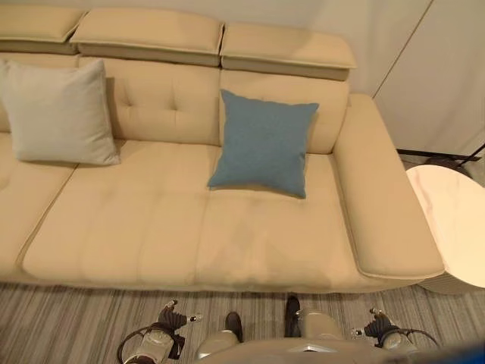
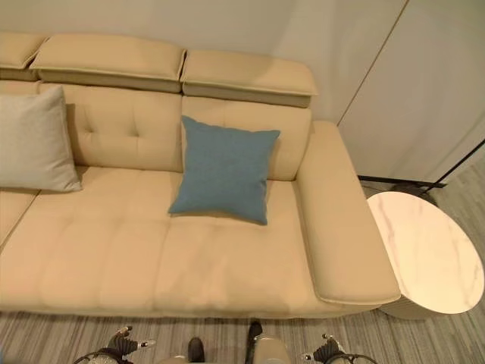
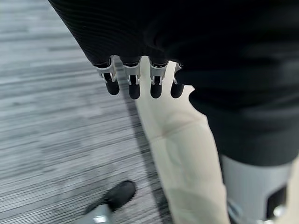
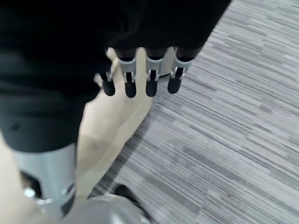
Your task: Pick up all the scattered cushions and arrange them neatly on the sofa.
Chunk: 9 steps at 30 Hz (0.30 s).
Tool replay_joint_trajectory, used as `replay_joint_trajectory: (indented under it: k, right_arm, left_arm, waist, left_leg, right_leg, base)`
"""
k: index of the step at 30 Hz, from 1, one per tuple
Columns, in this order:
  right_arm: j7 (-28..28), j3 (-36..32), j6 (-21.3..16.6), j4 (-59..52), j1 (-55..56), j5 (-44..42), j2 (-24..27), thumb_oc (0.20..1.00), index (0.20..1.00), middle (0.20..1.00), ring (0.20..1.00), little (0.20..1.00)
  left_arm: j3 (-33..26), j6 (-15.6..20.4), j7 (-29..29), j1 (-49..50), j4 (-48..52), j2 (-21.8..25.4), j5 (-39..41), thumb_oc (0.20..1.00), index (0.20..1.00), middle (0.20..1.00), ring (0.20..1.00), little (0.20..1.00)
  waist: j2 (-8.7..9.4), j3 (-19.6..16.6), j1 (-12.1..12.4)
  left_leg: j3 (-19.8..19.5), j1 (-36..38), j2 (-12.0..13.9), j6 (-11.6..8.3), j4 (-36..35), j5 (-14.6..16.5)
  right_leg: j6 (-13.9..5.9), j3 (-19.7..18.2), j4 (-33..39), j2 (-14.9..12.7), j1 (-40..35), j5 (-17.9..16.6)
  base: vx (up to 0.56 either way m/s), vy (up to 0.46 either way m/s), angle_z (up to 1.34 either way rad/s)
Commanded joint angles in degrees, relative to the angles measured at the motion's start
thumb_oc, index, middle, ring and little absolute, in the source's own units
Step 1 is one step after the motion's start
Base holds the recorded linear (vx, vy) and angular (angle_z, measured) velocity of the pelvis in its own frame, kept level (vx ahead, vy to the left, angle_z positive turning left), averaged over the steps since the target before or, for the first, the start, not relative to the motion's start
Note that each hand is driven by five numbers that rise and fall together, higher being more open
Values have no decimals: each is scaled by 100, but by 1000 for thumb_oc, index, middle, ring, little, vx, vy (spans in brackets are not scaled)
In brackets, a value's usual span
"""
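A: Where do your cushions sit?
B: Blue cushion (image 1: pixel 263 142) leans against the beige sofa (image 1: pixel 189 235) backrest near its right arm; grey cushion (image 1: pixel 59 114) leans upright further left.
A: And your hands?
B: Left hand (image 3: pixel 135 79) and right hand (image 4: pixel 140 77) hang over striped floor (image 4: pixel 233 140), fingers straight, holding nothing.

Soft, even, warm indoor light — no glare on the beige tufted leather sofa (image 1: pixel 189 227). The blue square fabric cushion (image 1: pixel 264 142) casts a faint shadow on the backrest behind it. Wrist views are blurred — the grey striped carpet (image 3: pixel 56 121) smears.
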<state>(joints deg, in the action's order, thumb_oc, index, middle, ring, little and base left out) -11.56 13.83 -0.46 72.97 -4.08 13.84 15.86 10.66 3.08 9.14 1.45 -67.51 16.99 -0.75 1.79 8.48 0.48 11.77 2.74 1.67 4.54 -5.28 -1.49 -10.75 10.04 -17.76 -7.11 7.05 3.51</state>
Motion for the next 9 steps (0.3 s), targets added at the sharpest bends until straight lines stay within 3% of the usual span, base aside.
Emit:
replay_joint_trajectory:
  k: [1, 9]
  right_arm:
    - [-111, 69, 45, -86, -144, 32, 118, 1000, 1000, 1000, 1000, 1000]
    - [-99, 35, 54, -25, -86, -100, 148, 1000, 1000, 1000, 1000, 1000]
  left_arm:
    - [-182, 94, 90, -231, -152, -77, -89, 1000, 1000, 1000, 1000, 1000]
    - [-143, 56, 30, -235, -163, -152, -123, 1000, 1000, 1000, 1000, 1000]
  waist:
    - [235, -226, -20]
    - [181, -349, -142]
  left_leg:
    - [-477, -148, -344, -408, 111, 411]
    - [-470, 17, -231, -517, 28, 381]
  right_leg:
    - [173, -29, 1540, 72, -593, -349]
    - [235, -47, 1998, 191, -916, -398]
  base:
    - [-24, -138, -15]
    - [6, -50, -11]
